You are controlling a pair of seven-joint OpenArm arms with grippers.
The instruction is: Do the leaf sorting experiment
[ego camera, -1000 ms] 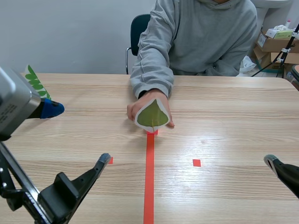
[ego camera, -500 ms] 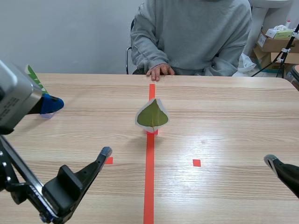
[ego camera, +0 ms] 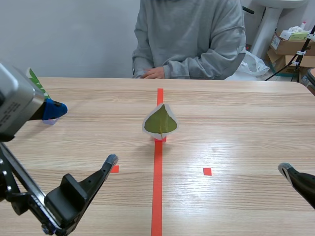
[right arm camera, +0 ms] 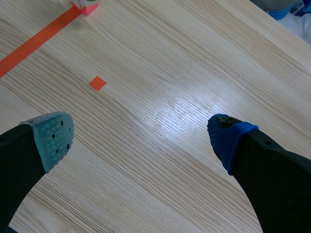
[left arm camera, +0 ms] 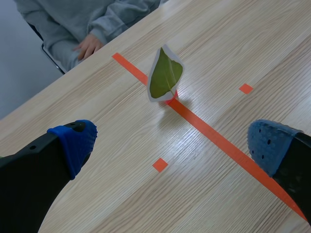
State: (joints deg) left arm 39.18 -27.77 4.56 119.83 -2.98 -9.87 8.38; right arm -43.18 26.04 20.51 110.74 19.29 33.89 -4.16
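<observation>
— Since the green leaf [ego camera: 160, 122], sealed in a white-edged clear sleeve, stands upright in a small pink-red block [ego camera: 160, 139] on the orange-red centre line [ego camera: 157, 196], well ahead of both arms, how do you judge it will handle?
— Very light, I think, thin and a little springy. The sleeve looks glossy, so it is probably slippery. A hard squeeze could crease it, and a knock would likely tip it.
— Where to take hold?
— On the flat faces, one pad each side, towards the upper half, and then straight up.
— And the arms?
— The left gripper [left arm camera: 172, 148] hangs low over the pale wooden table [ego camera: 246, 123], its fingers parted wide with nothing between them and the leaf ahead. The right gripper [right arm camera: 141, 141] is spread just as wide over bare wood, with the block far ahead and off to one side.
— The person?
— Across the table, with a hand [ego camera: 154, 73] at the far edge.
</observation>
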